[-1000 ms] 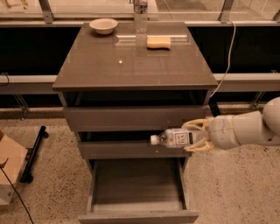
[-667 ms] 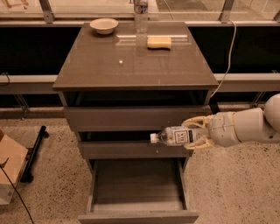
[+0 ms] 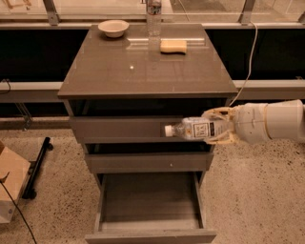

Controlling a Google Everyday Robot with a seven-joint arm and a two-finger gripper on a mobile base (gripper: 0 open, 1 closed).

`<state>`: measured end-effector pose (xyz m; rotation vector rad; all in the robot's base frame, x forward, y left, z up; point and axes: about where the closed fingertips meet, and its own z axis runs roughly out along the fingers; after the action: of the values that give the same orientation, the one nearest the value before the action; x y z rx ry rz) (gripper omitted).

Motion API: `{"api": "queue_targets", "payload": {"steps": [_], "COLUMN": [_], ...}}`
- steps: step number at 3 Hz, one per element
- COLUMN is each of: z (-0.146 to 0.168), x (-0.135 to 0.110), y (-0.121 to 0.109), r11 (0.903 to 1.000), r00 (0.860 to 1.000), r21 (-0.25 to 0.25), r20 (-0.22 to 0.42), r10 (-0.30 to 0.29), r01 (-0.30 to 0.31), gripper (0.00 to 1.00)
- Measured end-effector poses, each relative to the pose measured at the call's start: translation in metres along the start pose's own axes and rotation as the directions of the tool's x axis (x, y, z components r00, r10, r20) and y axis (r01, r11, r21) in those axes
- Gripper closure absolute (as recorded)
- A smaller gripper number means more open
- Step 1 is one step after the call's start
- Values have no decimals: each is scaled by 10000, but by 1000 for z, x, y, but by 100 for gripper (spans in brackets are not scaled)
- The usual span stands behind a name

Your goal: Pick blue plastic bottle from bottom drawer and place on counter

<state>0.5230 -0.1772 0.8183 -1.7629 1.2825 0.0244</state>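
Note:
My gripper comes in from the right and is shut on the blue plastic bottle. The bottle lies sideways with its white cap pointing left, held in the air in front of the top drawer, well above the bottom drawer. The bottom drawer is pulled out and its inside shows nothing in it. The counter is the glossy grey-brown top above, higher than the bottle.
On the counter's far side stand a white bowl, a tall clear water bottle and a yellow sponge. A white cable hangs at the right. A cardboard box sits on the floor at left.
The gripper has lifted the bottle upward, from the middle drawer's level to the top drawer's front, and slightly right.

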Motion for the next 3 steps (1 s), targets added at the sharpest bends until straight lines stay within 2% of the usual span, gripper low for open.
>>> {"api": "queue_targets", "payload": {"steps": [1, 2, 3], "z": [-9, 1, 25], "x": [-12, -11, -7], "y": [-43, -80, -112], "r11": [9958, 9926, 9938], "r00": [9975, 9958, 9969], "r21": [613, 847, 853], "r20": [-189, -371, -400], "r10": [-674, -838, -680], "r01": [684, 867, 712], "gripper": [100, 100, 100]}}
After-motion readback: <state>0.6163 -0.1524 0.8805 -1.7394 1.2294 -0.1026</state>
